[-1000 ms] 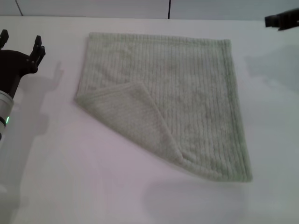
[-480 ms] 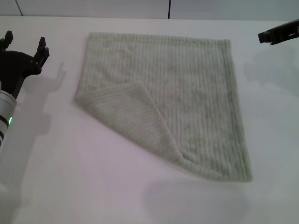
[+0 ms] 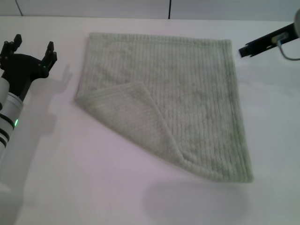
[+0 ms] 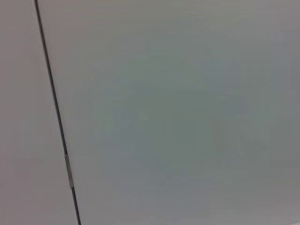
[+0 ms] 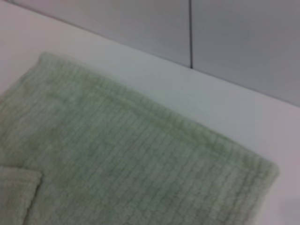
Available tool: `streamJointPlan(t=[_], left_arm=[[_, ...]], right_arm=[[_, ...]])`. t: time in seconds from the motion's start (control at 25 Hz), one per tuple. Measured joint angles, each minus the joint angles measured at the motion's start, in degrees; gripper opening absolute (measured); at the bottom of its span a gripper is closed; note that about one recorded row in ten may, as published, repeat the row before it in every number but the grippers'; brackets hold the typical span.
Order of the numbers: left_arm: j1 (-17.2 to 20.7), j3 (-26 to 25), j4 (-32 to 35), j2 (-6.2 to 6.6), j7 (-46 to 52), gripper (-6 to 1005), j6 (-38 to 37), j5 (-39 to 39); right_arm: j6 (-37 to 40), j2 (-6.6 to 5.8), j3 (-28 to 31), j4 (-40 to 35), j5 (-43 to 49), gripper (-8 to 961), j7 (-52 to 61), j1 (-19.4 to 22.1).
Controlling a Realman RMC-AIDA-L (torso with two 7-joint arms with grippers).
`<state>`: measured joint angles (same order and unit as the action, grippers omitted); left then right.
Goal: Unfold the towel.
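Note:
The pale green ribbed towel lies flat on the white table in the head view. Its near-left corner is folded over onto the cloth as a triangular flap. My left gripper hovers open and holds nothing, a short way left of the towel's left edge. My right gripper reaches in from the upper right, just beyond the towel's far right corner and not touching it. The right wrist view shows the towel and its far hemmed edge. The left wrist view shows no towel.
A pale wall with a dark vertical seam runs behind the table's far edge. The same wall and a seam fill the left wrist view. Bare tabletop surrounds the towel.
My left gripper has shifted right, closer to the towel's left edge. My right gripper has come in leftward and lower toward the far right corner. The towel has not moved.

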<state>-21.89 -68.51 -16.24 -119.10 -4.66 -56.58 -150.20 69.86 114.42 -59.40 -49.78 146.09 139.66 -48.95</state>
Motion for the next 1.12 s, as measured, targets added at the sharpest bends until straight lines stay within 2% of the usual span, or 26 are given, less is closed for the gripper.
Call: streamJointPlan(t=[0.24,0.88,0.96,1.12], left_arm=[[0.00,1.31,-0.11,0.01,0.00,763,0.07,0.00],[0.09,3.61,-0.61,0.15,2.37,757,-0.25,-0.39],[0.73,7.39,-3.96,0.55,2.86,756,-0.30,-0.55],[0.99,9.58,-5.99,0.73,2.85,755,0.03,-0.67]], right_arm=[[-2.55,0.11,-0.27,9.83,0.21,-1,-1.59,-4.36],[-6.55,0.34,-0.85,16.23,0.91,-1,-2.16,-4.64],[-7.15,0.39,-0.88,16.57,1.77,-1,-2.16,-4.63],[-8.03,0.45,-0.89,17.13,2.80,-1,-2.05,-4.63]])
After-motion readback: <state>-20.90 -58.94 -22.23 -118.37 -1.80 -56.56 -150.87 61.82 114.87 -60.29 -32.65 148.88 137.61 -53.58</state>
